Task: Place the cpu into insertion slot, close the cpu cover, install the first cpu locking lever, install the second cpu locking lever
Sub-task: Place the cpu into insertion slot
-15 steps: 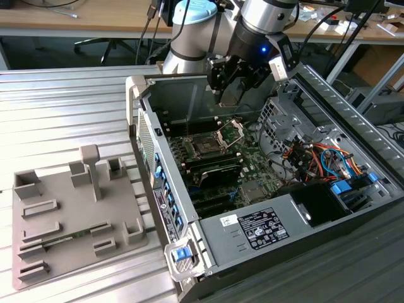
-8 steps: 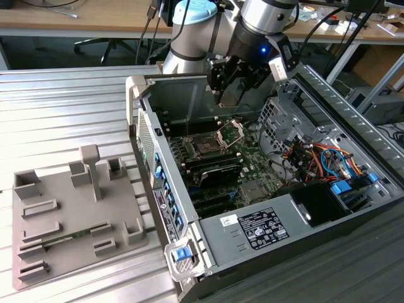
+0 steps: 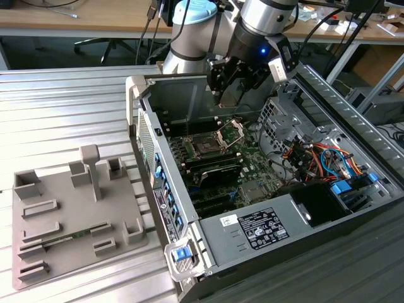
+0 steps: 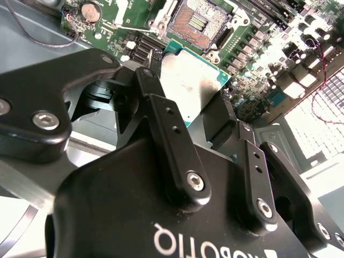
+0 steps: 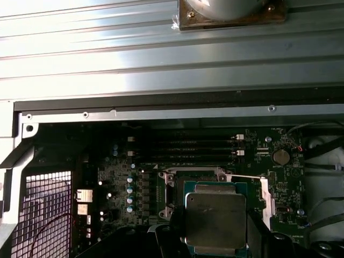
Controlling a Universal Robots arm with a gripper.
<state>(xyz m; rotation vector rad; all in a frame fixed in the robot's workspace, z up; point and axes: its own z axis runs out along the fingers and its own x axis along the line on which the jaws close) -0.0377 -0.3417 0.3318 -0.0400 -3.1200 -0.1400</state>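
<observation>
cpu (image 4: 191,80) in fingers (image 4: 164,126); abv insertion slot (image 4: 201,24)

Bench: you're on a ribbed aluminium table (image 3: 76,101), slats running across the exterior view.
Behind it: wooden desk (image 3: 82,19) along the far edge, cables (image 3: 154,12) hanging off its front.
Under desk: spoked chair base (image 3: 101,44), standing on your dark floor (image 3: 38,53).
Light: hard glare on the table at the exterior view's left; you get a dimmer right side.
</observation>
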